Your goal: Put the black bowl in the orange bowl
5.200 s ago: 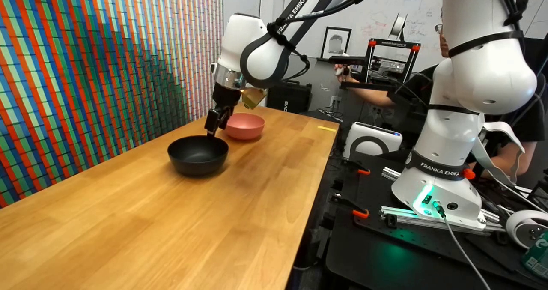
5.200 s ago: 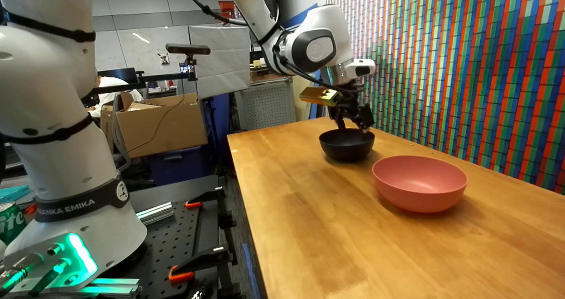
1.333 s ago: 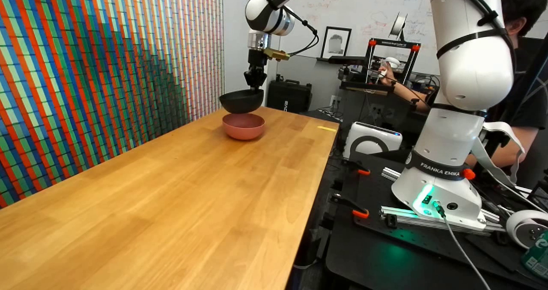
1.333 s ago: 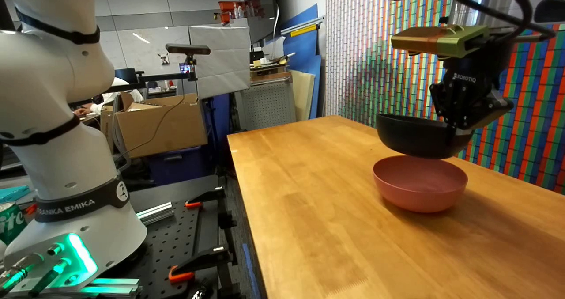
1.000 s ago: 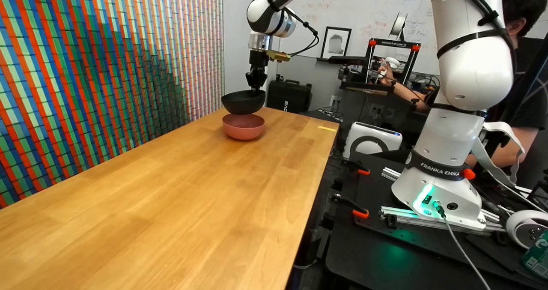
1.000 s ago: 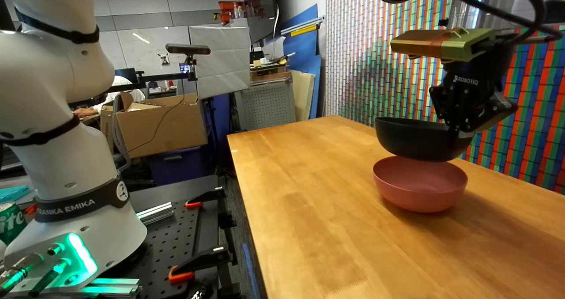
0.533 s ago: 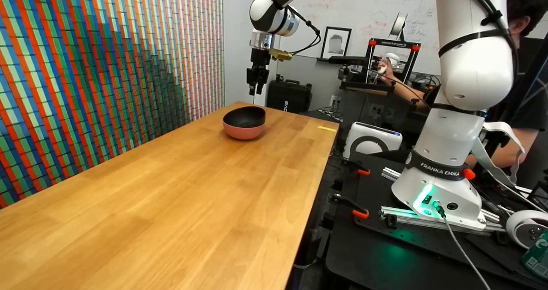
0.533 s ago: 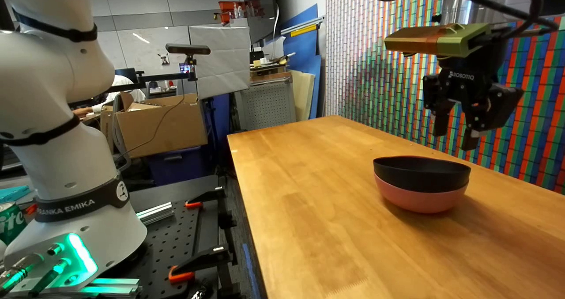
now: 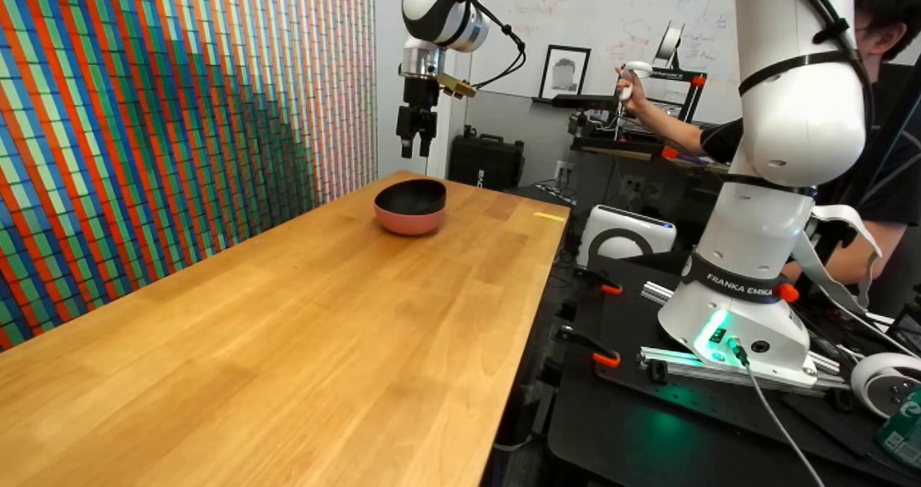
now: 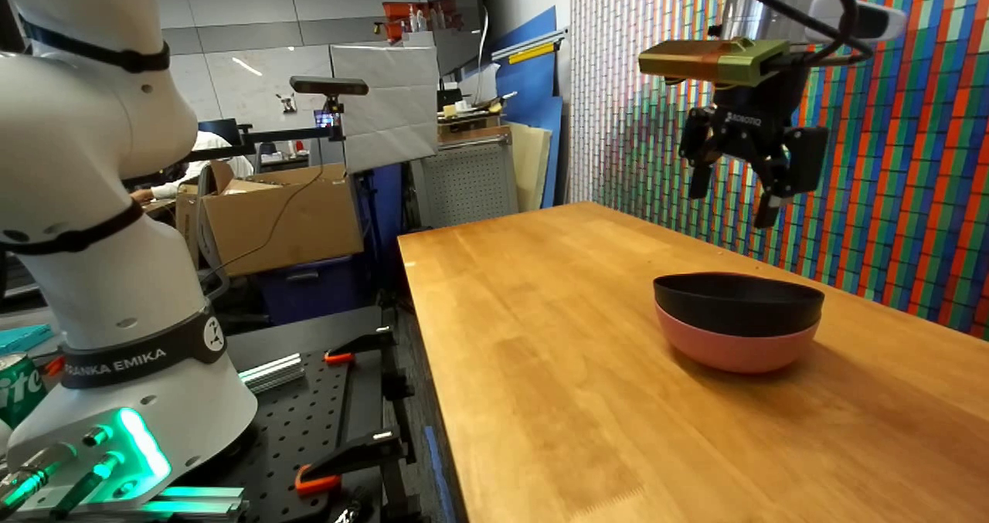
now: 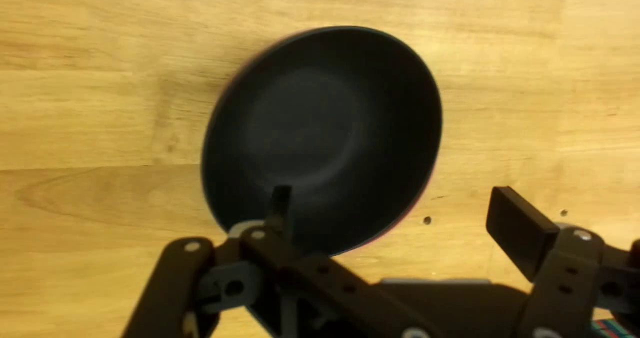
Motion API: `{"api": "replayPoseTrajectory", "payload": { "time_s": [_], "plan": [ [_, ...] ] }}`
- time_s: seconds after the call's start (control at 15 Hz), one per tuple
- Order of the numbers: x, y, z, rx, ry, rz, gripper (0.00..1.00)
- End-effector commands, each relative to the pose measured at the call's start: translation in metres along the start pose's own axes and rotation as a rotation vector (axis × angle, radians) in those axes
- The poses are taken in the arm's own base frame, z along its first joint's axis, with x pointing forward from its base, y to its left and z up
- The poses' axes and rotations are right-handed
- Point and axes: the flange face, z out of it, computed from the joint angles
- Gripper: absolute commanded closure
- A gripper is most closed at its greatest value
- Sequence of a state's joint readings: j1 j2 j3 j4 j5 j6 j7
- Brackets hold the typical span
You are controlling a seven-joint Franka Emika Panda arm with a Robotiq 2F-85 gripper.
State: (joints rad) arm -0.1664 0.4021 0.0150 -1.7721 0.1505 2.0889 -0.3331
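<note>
Black bowl [image 10: 738, 307], salmon-orange bowl [image 10: 739, 353].

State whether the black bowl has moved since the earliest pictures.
Yes: in an exterior view, the black bowl moved nearer and rightward, from beyond the unmoved orange bowl to inside it.

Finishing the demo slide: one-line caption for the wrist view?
Wrist view: black bowl resting in the orange bowl, whose edge barely shows, with the open, empty tool in the foreground.
</note>
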Motion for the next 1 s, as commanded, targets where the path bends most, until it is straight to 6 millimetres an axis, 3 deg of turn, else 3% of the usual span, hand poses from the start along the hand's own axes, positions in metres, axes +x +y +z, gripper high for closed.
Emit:
{"api": "replayPoseTrajectory", "payload": {
  "time_s": [0.0,0.2,0.4,0.73,0.8,0.93],
  "plan": [
    [0.016,-0.042,-0.012,-0.017,-0.03,-0.084,0.0],
    [0.029,-0.07,-0.018,-0.093,-0.017,-0.162,0.0],
    [0.039,-0.086,-0.03,-0.16,-0.002,-0.216,0.0],
    [0.048,-0.088,-0.056,-0.209,0.006,-0.231,0.0],
    [0.04,-0.091,-0.043,-0.188,0.018,-0.246,0.0],
    [0.042,-0.089,-0.05,-0.191,0.016,-0.242,0.0]
  ]
}}
